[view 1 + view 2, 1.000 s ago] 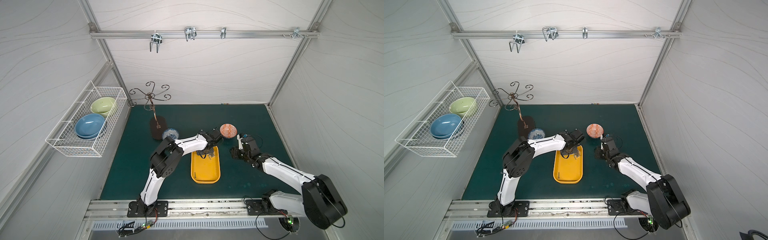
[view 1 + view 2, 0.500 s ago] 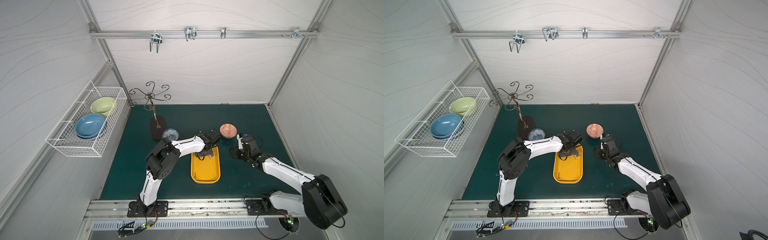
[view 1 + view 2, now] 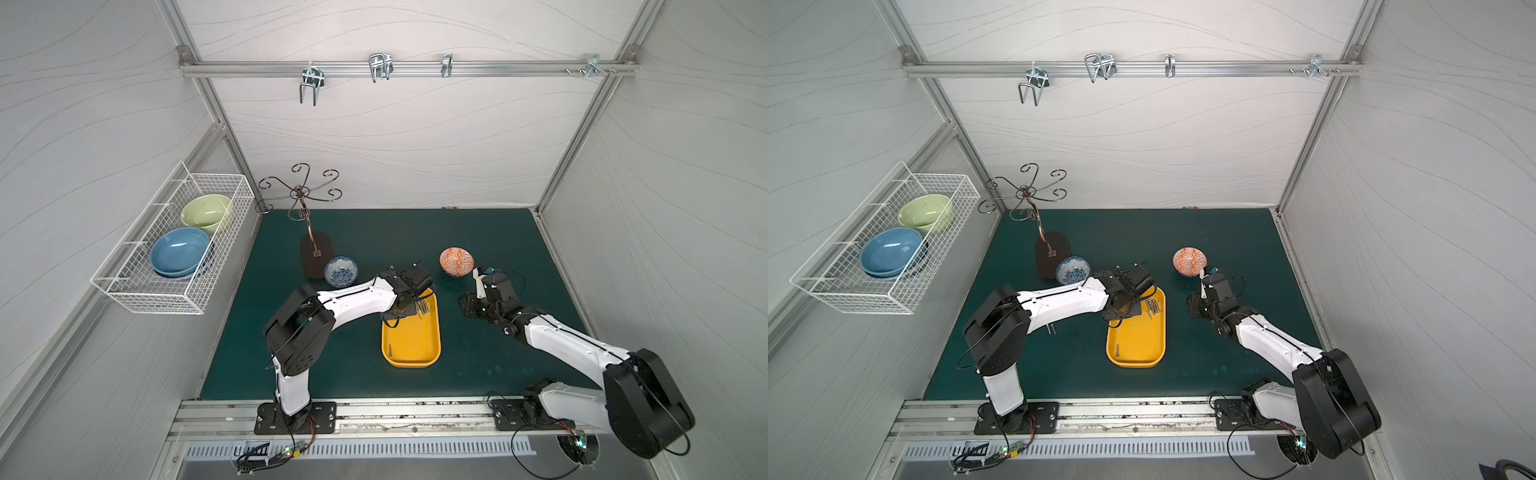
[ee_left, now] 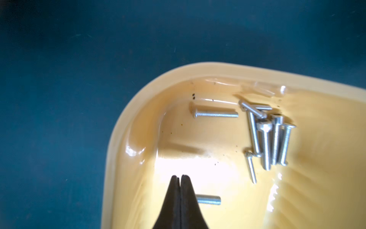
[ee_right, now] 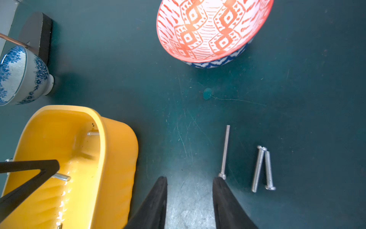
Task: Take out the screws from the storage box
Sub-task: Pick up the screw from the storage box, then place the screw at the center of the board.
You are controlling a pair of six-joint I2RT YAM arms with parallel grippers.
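1. Mid-mat, between the arms, lies the yellow storage box point(image 3: 411, 345); most screws point(image 4: 267, 138) cluster at its far end.
2. Left gripper point(image 4: 179, 178) dips into that far end, jaws pressed together; one screw point(image 4: 209, 199) juts from behind its tip, and I cannot tell if it is pinched.
3. Right gripper point(image 5: 190, 179), jaws apart, is right of the box, beside three screws point(image 5: 259, 168) lying on the mat point(image 5: 297, 99).

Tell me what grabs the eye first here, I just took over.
The yellow storage box sits mid-way on the green mat, a cluster of screws at its far end, where the left gripper is shut inside it. Beside the box the right gripper hangs open over the mat next to three screws already out, near the orange patterned bowl.
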